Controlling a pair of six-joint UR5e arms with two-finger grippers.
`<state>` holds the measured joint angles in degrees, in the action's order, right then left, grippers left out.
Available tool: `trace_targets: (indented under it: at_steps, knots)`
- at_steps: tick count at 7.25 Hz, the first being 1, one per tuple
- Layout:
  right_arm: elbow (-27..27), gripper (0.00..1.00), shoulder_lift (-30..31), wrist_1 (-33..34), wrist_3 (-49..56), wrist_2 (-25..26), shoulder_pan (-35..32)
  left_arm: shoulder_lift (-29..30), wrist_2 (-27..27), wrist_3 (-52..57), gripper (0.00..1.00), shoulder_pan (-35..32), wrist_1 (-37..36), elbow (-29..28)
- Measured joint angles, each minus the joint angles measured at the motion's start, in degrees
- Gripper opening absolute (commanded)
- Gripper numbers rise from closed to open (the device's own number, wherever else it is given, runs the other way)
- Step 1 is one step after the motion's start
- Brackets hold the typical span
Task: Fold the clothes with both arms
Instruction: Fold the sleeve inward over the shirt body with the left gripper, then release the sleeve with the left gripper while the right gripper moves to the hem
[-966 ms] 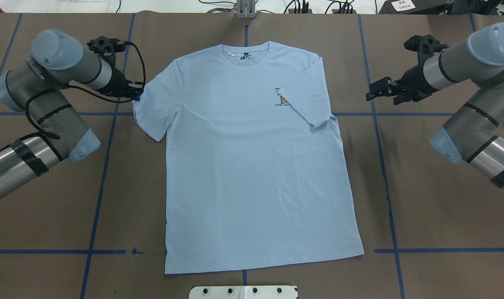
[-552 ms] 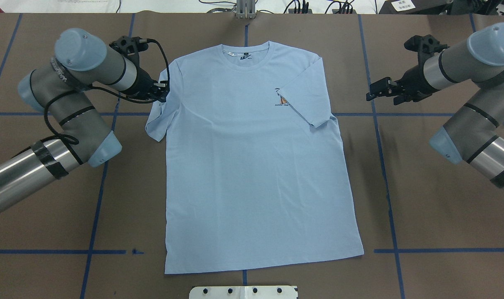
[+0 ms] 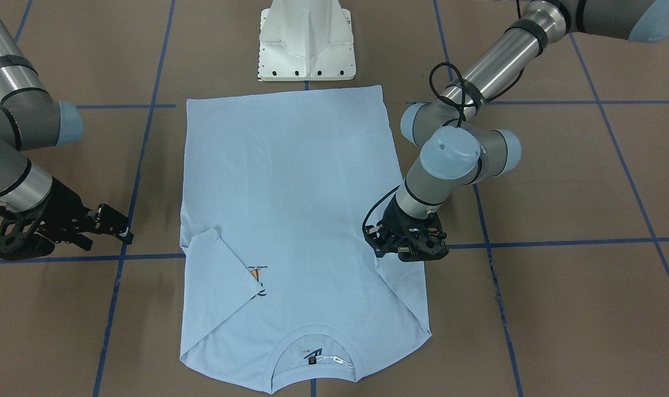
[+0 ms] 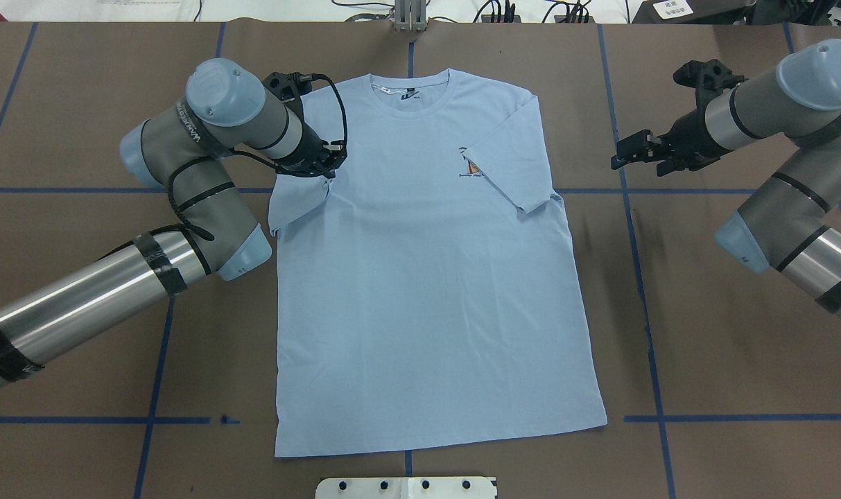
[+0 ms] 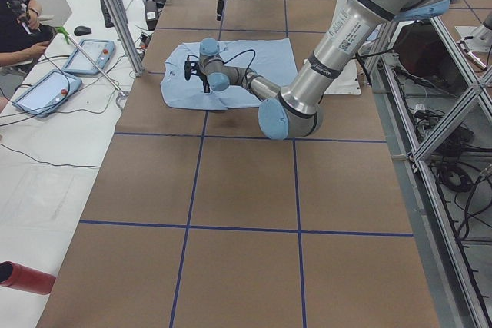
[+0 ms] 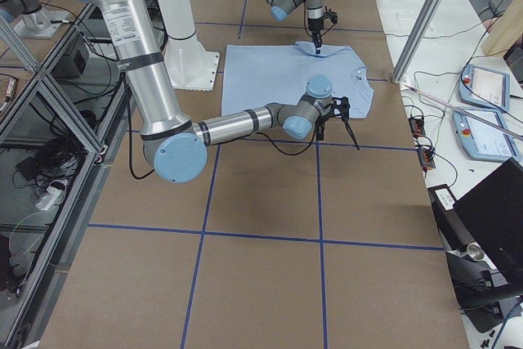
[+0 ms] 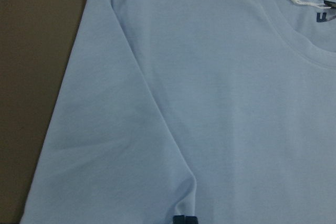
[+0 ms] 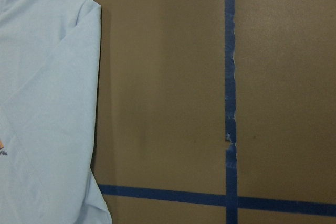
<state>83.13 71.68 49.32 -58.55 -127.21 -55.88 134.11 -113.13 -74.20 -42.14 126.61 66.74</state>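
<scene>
The pale blue T-shirt (image 4: 427, 291) lies flat on the brown table, neck at the far side in the overhead view. Its right sleeve (image 4: 514, 156) is folded inward and covers part of the palm print (image 4: 470, 166). My left gripper (image 4: 326, 166) is shut on the left sleeve (image 4: 295, 204) and holds its edge over the shirt's chest. From the front, that gripper (image 3: 403, 251) points down at the cloth. The left wrist view shows the sleeve (image 7: 110, 145) doubled over the body. My right gripper (image 4: 621, 154) hovers open, off the shirt's right side, holding nothing.
The white pedestal base (image 3: 306, 44) stands just beyond the shirt's hem. Blue tape lines (image 4: 642, 277) grid the table. A person's hand and tablets (image 5: 84, 55) are on a side bench past the table's far edge. A red cylinder (image 5: 27, 276) lies there too.
My left arm has swung right, pulling the left sleeve from its spread position inward onto the shirt's body. The right arm and gripper have stayed put.
</scene>
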Motion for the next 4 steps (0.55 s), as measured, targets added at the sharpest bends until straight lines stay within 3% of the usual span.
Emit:
trace_targets:
  at_steps: [1, 2, 3, 4]
  knots:
    - [-0.1, 1.0, -0.1, 0.0, 0.0, 0.0, 0.1, 2.0, 0.9, -0.6, 0.0, 0.1, 0.6, -2.4]
    - [-0.1, 1.0, -0.2, 0.0, 0.0, 0.0, 0.2, 3.5, 1.5, -1.3, 0.07, 0.1, 1.6, -4.4]
    - [-0.2, 1.0, -0.2, 0.0, 0.0, 0.0, 0.2, 4.4, 1.7, -2.0, 0.88, 0.3, 2.7, -5.7]
    - [-0.2, 1.0, -0.3, 0.0, -0.1, 0.0, 0.3, 4.9, 1.9, -2.4, 0.93, 0.4, 3.2, -6.2]
